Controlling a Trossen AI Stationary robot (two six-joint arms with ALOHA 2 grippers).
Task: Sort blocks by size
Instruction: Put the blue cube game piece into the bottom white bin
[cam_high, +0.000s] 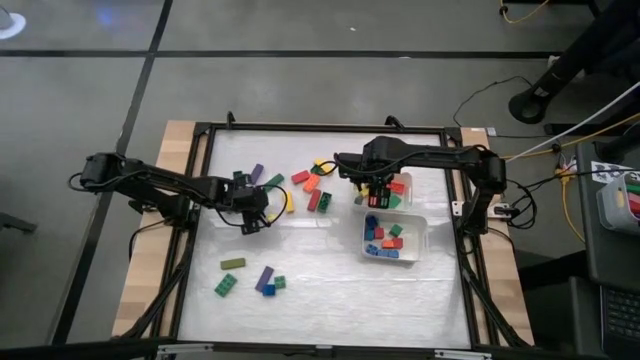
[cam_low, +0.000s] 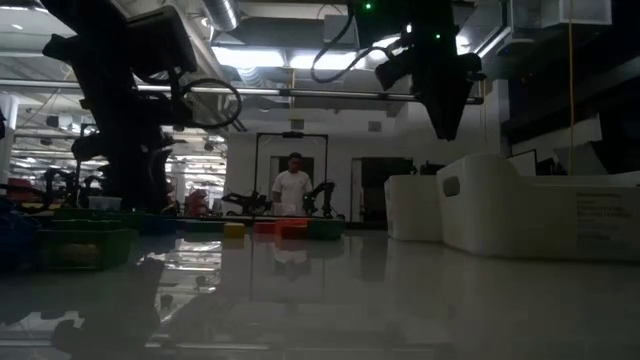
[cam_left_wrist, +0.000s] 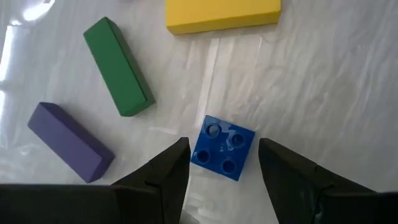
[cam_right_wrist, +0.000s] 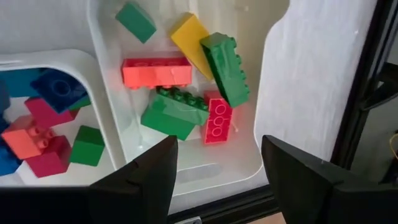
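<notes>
Looking down from the high view, you see your left pincer (cam_high: 254, 218) left of centre on the white table (cam_high: 330, 290), its fingers spread and holding nothing. The left wrist view shows a small square blue brick (cam_left_wrist: 222, 148) lying studs-up between the two fingers, tilted a little off square, and touching neither as far as you can tell. Beside it lie three bars flat on the table: a green bar (cam_left_wrist: 119, 66) with its long axis running from the upper left of that frame down toward the centre, a purple bar (cam_left_wrist: 70, 142) at lower left pointing the same slanted way, and a yellow bar (cam_left_wrist: 222, 14) across the top edge, lying almost level.

Your right pincer (cam_high: 377, 194) hangs over the upper white tray (cam_high: 408, 180) right of centre, fingers wide apart and empty. In the right wrist view that tray holds longer bricks piled loosely: a salmon-red bar (cam_right_wrist: 157, 71) lying level, a yellow bar (cam_right_wrist: 192, 40) and a green studded bar (cam_right_wrist: 225, 67) both slanting from upper left to lower right, another green brick (cam_right_wrist: 172, 112), and a pink-red brick (cam_right_wrist: 218, 121) standing upright in the frame. The lower tray (cam_high: 420, 240) holds short blue, red and green cubes (cam_high: 384, 243).

More blocks lie scattered at upper centre (cam_high: 314, 186) and lower left (cam_high: 250, 277) of the table.
</notes>
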